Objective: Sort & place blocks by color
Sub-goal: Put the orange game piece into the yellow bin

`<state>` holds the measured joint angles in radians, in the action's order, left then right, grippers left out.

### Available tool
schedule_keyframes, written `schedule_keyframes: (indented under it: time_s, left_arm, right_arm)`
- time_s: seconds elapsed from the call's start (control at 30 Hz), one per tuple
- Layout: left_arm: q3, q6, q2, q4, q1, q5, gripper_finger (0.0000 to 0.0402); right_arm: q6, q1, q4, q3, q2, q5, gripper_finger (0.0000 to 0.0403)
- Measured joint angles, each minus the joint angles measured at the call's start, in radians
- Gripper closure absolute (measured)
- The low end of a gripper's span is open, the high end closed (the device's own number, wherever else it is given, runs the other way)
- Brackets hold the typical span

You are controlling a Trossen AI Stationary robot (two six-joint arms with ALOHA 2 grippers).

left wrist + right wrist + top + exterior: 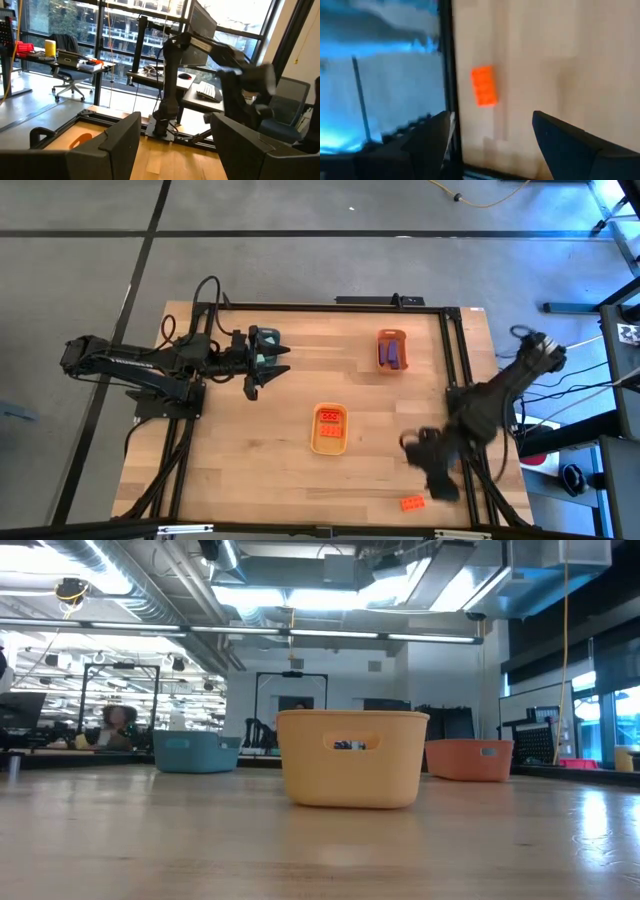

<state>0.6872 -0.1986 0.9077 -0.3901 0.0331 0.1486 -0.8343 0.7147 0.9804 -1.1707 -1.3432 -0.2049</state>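
- The right claw hangs blurred over the surface's near right corner; its wrist view shows the fingers spread apart, holding nothing.
- One orange-red block lies loose by the near edge, just beside that claw.
- The yellow tray holds orange-red blocks (how many is unclear).
- The orange tray holds purple blocks, partly hidden by its wall.
- The left claw waits at far left, released, covering what lies below it.
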Motion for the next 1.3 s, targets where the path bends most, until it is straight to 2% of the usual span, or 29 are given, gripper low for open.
schedule_keyframes:
  time_s: [0.17,0.3,0.63,1.13,1.23,1.3]
  left_arm:
    - [0.000,0.000,0.000,0.000,0.000,0.000,0.0170]
    - [0.000,0.000,0.000,0.000,0.000,0.000,0.0170]
    - [0.000,0.000,0.000,0.000,0.000,0.000,0.0170]
    - [0.000,0.000,0.000,0.000,0.000,0.031,0.0170]
    - [0.000,0.000,0.000,0.000,0.000,0.031,0.0170]
    - [0.000,0.000,0.000,0.000,0.000,0.031,0.0170]
  right_arm:
    - [-0.075,0.174,-0.167,0.035,-0.122,0.058,0.0117]
    - [-0.078,0.239,-0.247,0.036,-0.240,0.144,0.0117]
    - [-0.076,0.246,-0.275,0.036,-0.454,0.173,0.0117]
    - [-0.079,0.249,-0.295,0.030,-0.553,0.183,0.0118]
    - [-0.078,0.249,-0.279,0.030,-0.556,0.190,0.0135]
    - [-0.069,0.249,-0.262,0.030,-0.554,0.199,0.0164]
